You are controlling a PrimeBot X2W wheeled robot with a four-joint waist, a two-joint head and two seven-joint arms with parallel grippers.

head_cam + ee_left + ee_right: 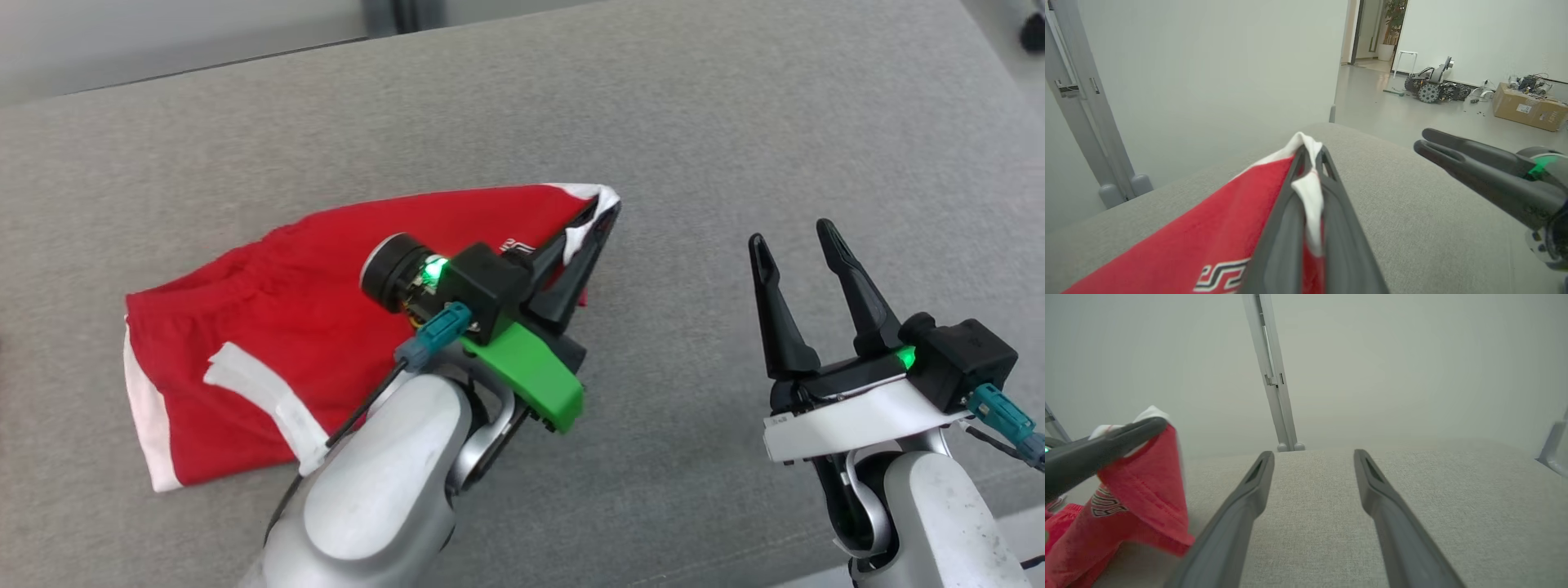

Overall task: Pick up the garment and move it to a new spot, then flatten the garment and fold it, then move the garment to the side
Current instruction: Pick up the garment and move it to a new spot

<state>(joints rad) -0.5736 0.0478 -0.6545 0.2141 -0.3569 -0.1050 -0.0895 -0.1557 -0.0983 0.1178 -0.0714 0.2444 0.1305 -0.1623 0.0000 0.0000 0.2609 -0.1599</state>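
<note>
Grey tabletop [735, 122]: my left pincer [608, 211] pinches the limp, probably light garment [286, 327] by its corner; right pincer [792, 234] gapes empty

The left arm's pale forearm [384, 482] is reaching up from the near edge of the grey padded surface [735, 122], with its wrist turned so the green mount [526, 376] is facing right. The left claw [600, 224] is pinching a white-trimmed corner of the red garment [286, 327] between fingers pressed together, holding that corner lifted off the padding. The right claw [792, 237] is hovering well apart to the right, above its white wrist housing [849, 420]. Its two fingers are standing spread with nothing between them, pointing toward the far edge.
</note>
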